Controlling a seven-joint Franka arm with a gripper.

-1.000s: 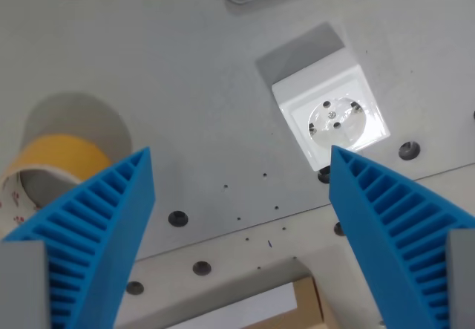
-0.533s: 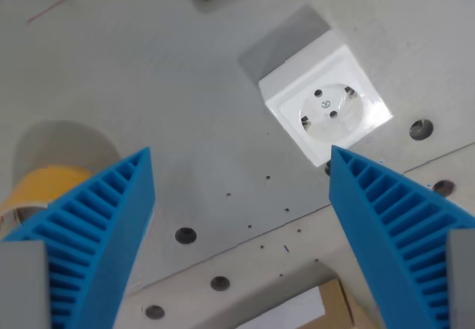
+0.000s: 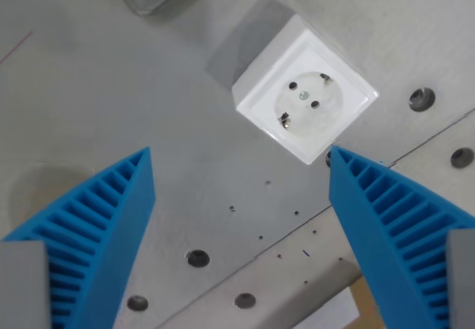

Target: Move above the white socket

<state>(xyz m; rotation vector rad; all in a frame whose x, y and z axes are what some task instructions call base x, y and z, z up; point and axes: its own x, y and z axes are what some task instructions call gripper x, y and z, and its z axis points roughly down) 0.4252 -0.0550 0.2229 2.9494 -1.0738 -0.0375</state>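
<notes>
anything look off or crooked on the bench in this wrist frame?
Nothing damaged or spilled. The white socket sits rotated relative to the table seam, corner pointing toward the camera, but that may be placement, not a fault. The tool is open and empty, its fingers apart from the socket.

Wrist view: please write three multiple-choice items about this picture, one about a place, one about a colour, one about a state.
1. Where does the white socket lie in the wrist view?
A. upper middle, right of centre
B. bottom left corner
C. hidden behind a finger

2. What colour are the gripper fingers?
A. red
B. blue
C. black

3. How do the jaws stand?
A. shut on the socket
B. shut on nothing
C. open, holding nothing

Answers: 1 A, the socket sits above and between the fingertips; 2 B, both ribbed fingers are blue; 3 C, a wide gap shows bare table between them.
</notes>
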